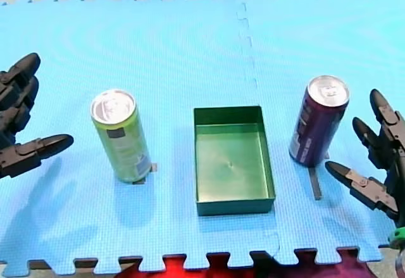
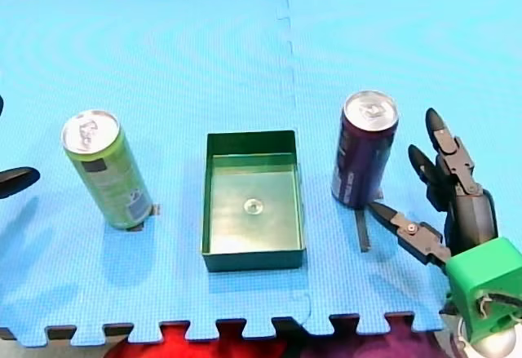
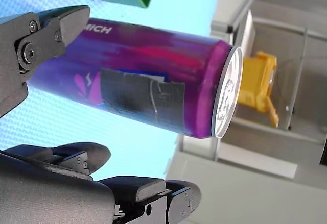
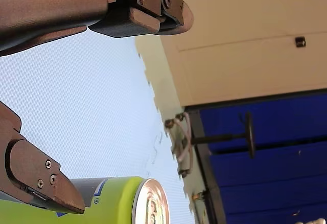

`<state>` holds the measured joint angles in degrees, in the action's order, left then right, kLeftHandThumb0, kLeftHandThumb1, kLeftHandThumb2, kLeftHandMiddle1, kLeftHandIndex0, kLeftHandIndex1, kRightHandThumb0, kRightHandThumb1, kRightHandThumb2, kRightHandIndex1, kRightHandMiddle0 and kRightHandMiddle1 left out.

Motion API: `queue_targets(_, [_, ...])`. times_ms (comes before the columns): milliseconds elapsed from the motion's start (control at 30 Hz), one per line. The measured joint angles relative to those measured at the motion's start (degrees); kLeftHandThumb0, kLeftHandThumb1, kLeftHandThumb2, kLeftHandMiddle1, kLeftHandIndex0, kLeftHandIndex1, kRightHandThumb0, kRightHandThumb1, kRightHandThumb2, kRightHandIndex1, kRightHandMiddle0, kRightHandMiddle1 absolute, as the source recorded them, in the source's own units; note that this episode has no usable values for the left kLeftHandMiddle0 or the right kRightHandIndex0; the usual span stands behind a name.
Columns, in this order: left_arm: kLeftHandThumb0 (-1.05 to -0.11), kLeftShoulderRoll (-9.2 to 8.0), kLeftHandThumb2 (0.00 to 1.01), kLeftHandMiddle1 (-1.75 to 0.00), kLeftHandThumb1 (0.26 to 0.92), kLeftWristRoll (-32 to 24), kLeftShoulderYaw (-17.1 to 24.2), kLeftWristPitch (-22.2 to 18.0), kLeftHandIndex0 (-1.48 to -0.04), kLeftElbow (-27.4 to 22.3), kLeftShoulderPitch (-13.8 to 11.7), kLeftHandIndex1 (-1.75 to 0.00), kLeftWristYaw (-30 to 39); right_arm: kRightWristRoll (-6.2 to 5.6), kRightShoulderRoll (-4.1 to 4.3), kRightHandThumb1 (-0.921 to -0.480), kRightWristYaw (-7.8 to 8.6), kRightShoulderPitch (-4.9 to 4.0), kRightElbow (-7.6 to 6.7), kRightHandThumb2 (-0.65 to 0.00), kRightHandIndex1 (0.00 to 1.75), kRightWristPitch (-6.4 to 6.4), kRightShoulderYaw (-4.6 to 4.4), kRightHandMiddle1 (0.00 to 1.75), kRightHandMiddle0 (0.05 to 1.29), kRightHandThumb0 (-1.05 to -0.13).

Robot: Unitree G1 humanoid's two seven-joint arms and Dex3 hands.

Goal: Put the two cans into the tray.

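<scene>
Robot hands, apparently empty: right point(image 1: 387, 161) beside purple can point(image 1: 318, 123), left point(image 1: 16, 126) near green can point(image 1: 121, 137).

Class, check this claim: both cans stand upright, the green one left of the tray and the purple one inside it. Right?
No. The purple can stands upright on the mat right of the tray, not inside it; the first head view shows this. The green can is left of the tray, as stated.

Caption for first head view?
Green rectangular tray between lime-green metal can and purple metal can; open left hand, open right hand alongside.
</scene>
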<state>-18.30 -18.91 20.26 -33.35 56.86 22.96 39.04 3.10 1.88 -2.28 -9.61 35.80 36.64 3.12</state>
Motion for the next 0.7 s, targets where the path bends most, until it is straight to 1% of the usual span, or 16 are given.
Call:
queue_targets(233, [-1.005, -0.01, 0.00, 0.00, 0.646, -0.08, 0.07, 0.00, -0.28, -0.10, 0.01, 0.00, 0.07, 0.11, 0.00, -0.736, -0.15, -0.36, 0.57, 0.000, 0.00, 0.38, 0.00, 0.00, 0.25, -0.982])
queue_targets(533, [-1.003, -0.01, 0.00, 0.00, 0.644, -0.28, 0.07, 0.01, -0.28, -0.37, 0.00, 0.00, 0.24, -0.07, 0.00, -0.731, 0.26, -0.40, 0.75, 0.000, 0.00, 0.45, -0.06, 0.00, 0.24, -0.980])
queue_targets(633, [-1.001, -0.01, 0.00, 0.00, 0.643, -0.36, 0.09, 0.01, -0.28, -0.37, 0.00, 0.00, 0.39, -0.07, -0.01, -0.731, 0.27, -0.39, 0.64, 0.000, 0.00, 0.31, -0.09, 0.00, 0.24, -0.984])
queue_targets(700, [-1.000, -0.01, 0.00, 0.00, 0.643, -0.38, 0.10, 0.01, -0.28, -0.36, 0.01, 0.00, 0.40, -0.19, -0.02, -0.731, 0.37, -0.38, 0.49, 0.000, 0.00, -0.10, -0.09, 0.00, 0.24, -0.987])
